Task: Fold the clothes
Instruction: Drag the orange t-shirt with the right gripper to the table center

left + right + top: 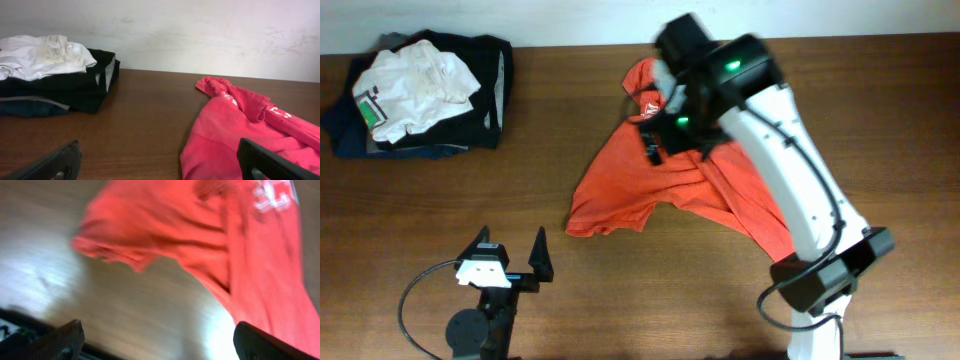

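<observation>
Under the right hand (655,135), the red shirt (640,195) lies crumpled.

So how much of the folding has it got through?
Looks done: the stack of white and dark clothes off to one side. In hand: the open right gripper hovers over the crumpled red shirt. To do: fold it all; the left gripper sits open.

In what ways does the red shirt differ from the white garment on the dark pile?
The red shirt lies loose and rumpled directly on the table; the white garment sits on a stack of dark clothes. The red shirt is spread wide, the white garment bunched small. Both are crumpled, not neatly folded.
</observation>
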